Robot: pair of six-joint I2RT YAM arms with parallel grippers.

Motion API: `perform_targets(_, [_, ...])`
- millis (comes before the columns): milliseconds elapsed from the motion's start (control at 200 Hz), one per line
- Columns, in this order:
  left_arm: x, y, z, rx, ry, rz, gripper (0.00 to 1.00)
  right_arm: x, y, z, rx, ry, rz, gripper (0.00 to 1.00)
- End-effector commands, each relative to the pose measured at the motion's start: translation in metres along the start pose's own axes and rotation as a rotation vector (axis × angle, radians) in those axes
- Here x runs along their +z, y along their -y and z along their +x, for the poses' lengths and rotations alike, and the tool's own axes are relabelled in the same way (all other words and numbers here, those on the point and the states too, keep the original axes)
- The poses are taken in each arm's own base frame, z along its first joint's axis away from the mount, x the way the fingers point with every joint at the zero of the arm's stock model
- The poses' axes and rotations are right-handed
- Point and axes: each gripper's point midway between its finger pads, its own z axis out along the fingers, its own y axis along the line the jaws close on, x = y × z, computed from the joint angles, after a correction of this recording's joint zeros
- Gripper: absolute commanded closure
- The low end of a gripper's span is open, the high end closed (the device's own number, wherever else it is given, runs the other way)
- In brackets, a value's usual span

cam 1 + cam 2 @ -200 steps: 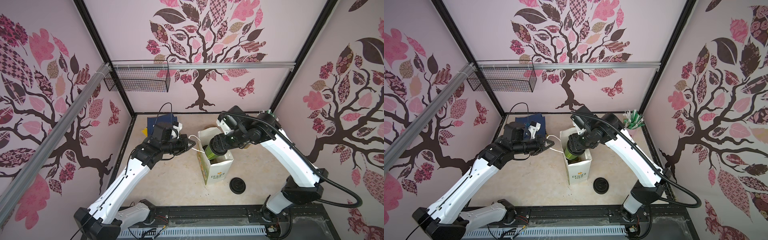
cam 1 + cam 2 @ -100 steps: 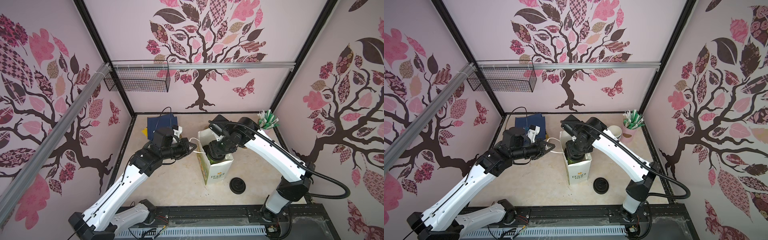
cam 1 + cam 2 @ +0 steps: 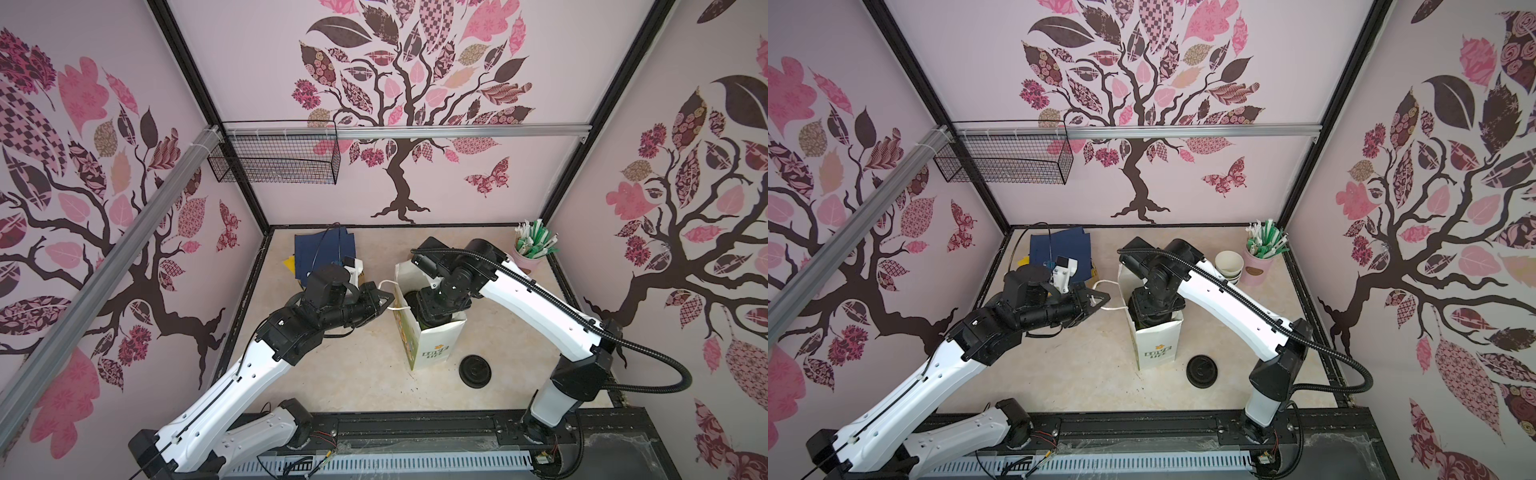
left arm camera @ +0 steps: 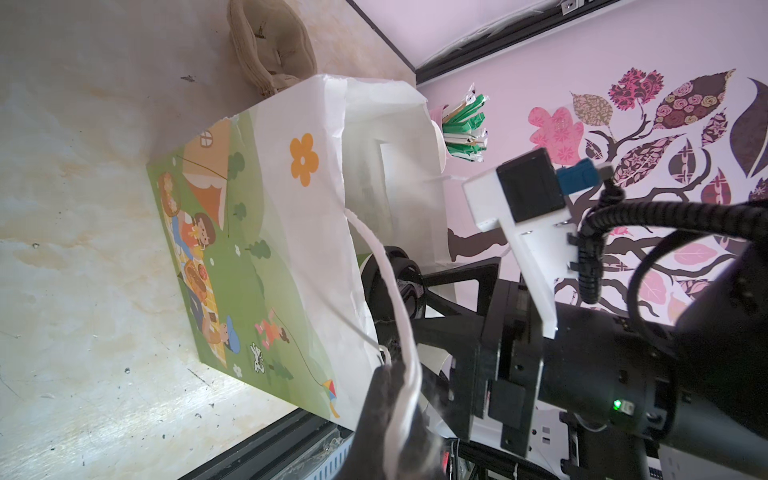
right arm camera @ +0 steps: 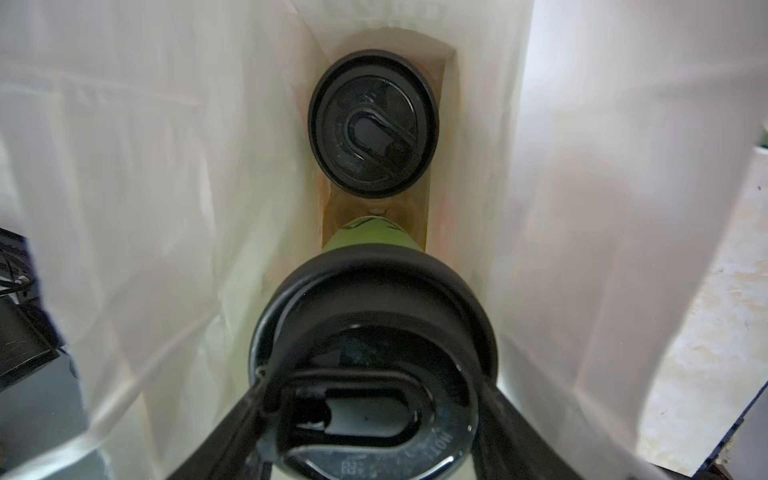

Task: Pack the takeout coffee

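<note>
on the counter (image 3: 353,374) the paper bag (image 3: 436,349) stands open. the right claw (image 5: 374,399), above the bag's mouth a second ago, now reaches down inside it, lowering the second cup (image 5: 374,245) toward the space beside the first cup (image 5: 373,124) on the bag's floor; it still has to go down before release. the left claw (image 3: 384,300) is pressed together on the bag's white handle (image 4: 398,305).

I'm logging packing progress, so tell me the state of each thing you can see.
Bag: upright, open.
Handle: pinched by left pincer, which is shut.
First cup: lidded, standing on the bag's floor.
Second cup: lidded, inside bag, gripped by right pincer.
Loose lid: flat on table.
</note>
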Motion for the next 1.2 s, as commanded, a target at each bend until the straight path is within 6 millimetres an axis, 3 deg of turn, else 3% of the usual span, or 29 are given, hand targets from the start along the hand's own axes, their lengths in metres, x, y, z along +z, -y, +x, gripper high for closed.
perform_targets(0, [0.003, -0.007, 0.000, -0.010, 0.020, -0.009, 1.00, 0.005, 0.005, 0.008, 0.055, -0.043, 0.040, 0.38])
perform_targets(85, [0.003, -0.008, 0.000, -0.010, 0.026, -0.009, 1.00, 0.010, 0.006, 0.010, 0.052, -0.057, 0.049, 0.37])
perform_targets(320, [-0.002, -0.007, -0.004, 0.015, 0.049, -0.016, 0.73, 0.021, 0.002, 0.006, 0.043, -0.081, 0.060, 0.37])
perform_targets(530, [-0.007, -0.001, -0.010, 0.052, 0.073, -0.016, 0.64, 0.029, 0.003, 0.003, 0.049, -0.087, 0.090, 0.37])
perform_targets(730, [-0.007, 0.000, -0.013, 0.071, 0.074, -0.025, 0.67, 0.039, 0.001, 0.003, 0.053, -0.113, 0.096, 0.37])
perform_targets(1020, [-0.008, -0.006, -0.017, 0.064, 0.061, -0.038, 0.88, 0.049, 0.001, 0.002, 0.045, -0.137, 0.106, 0.37])
perform_targets(1195, [-0.008, -0.008, -0.017, 0.063, 0.051, -0.035, 0.95, 0.058, 0.000, 0.004, 0.046, -0.171, 0.104, 0.37])
